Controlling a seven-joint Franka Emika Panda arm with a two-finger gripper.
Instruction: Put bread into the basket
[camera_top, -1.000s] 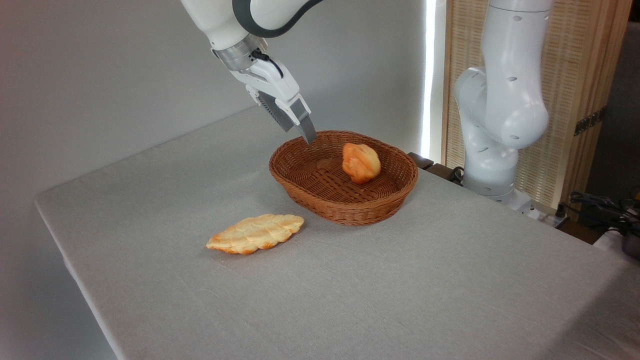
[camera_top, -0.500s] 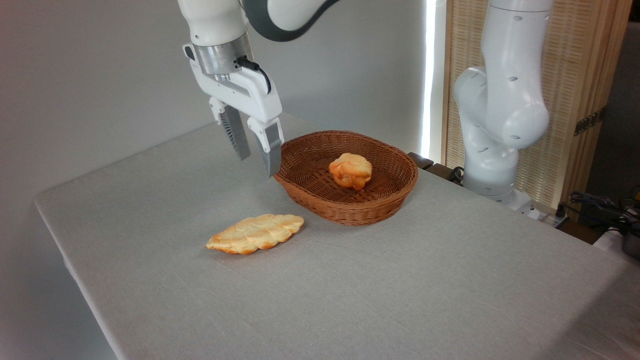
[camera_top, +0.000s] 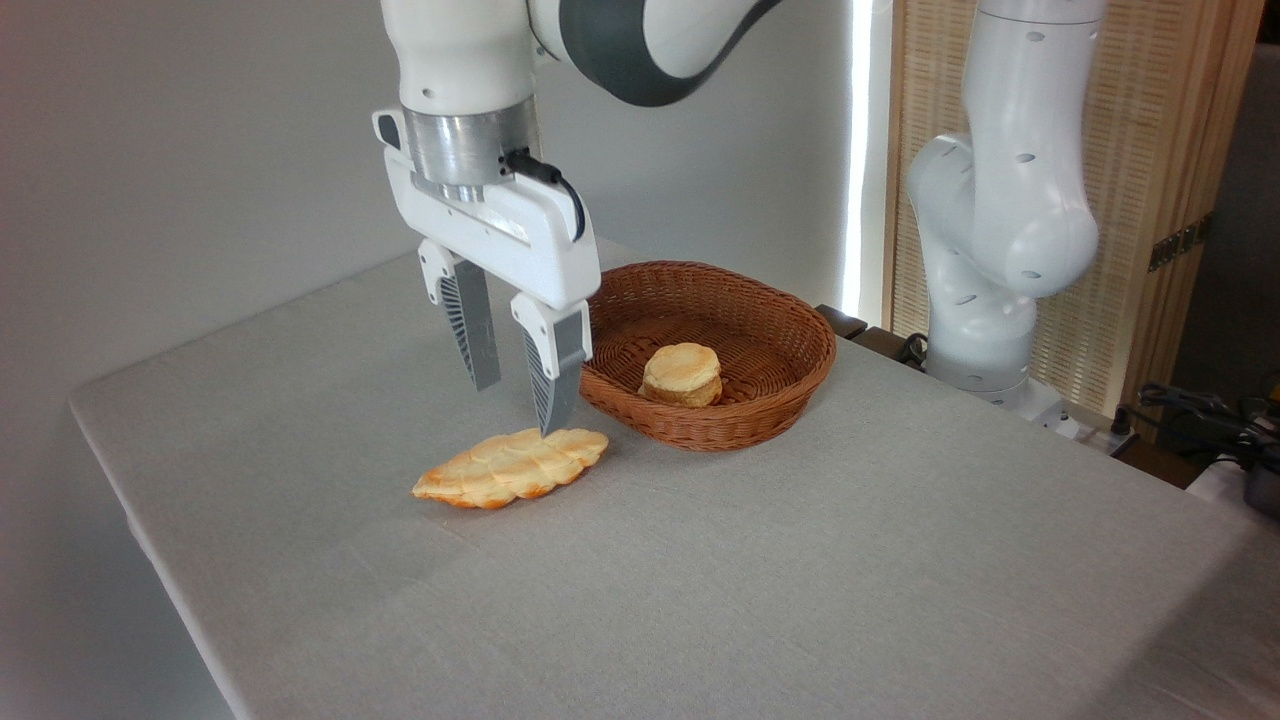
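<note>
Grey table (camera_top: 800, 560): bread (camera_top: 681, 374) in basket (camera_top: 790, 400), right of spread, empty gripper (camera_top: 515, 405).

Bread (camera_top: 681, 373): small round golden bun, pale flat top up, resting inside basket (camera_top: 790, 345): shallow oval reddish-brown wicker, upright.

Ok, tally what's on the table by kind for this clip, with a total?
Round bun: 1, lying in the basket
Braided loaf: 1, on the cloth
Wicker basket: 1
Total: 3
</note>
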